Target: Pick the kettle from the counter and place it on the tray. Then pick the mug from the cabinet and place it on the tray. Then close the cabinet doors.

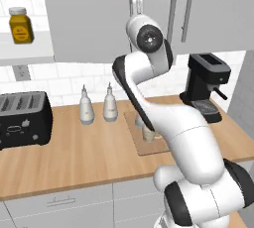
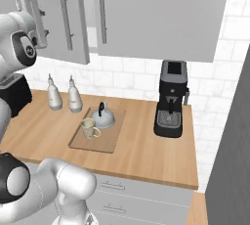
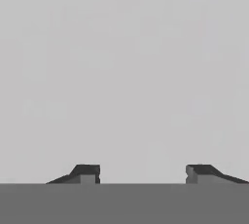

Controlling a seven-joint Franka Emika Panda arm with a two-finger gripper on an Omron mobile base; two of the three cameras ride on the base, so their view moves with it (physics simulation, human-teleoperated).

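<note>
I observe a simulated kitchen with a white tiled wall, and nearest to me the light wooden counter [image 2: 146,146] running over pale grey drawers [image 2: 141,199]. On the counter lies the tray [image 2: 108,141], flat and slightly darker than the worktop. The mug [image 2: 90,128] stands upright on the near part of the tray, and the kettle [image 2: 103,116] sits on the tray just behind it, its dark handle arched over the top; the two appear near each other, but I cannot tell whether they touch. In the left base view my own arm covers the right part of the tray [image 1: 141,145]. Just beyond the tray's left edge stand two whitish bottles [image 1: 98,105], side by side near the wall. Further left on the counter sits a black toaster [image 1: 22,119]; to the right stands a black coffee machine [image 2: 171,99]. Above, the cabinet doors [image 2: 161,13] hang over the counter; the left door [image 2: 58,18] stands angled out from the right one. A yellow jar [image 1: 21,25] sits on the white cabinet shelf [image 1: 27,53]. The fingers [image 3: 143,173] are spread apart, grasping nothing, facing a plain grey surface close ahead. In the base views the hand [image 1: 135,4] is raised against the grey door.
</note>
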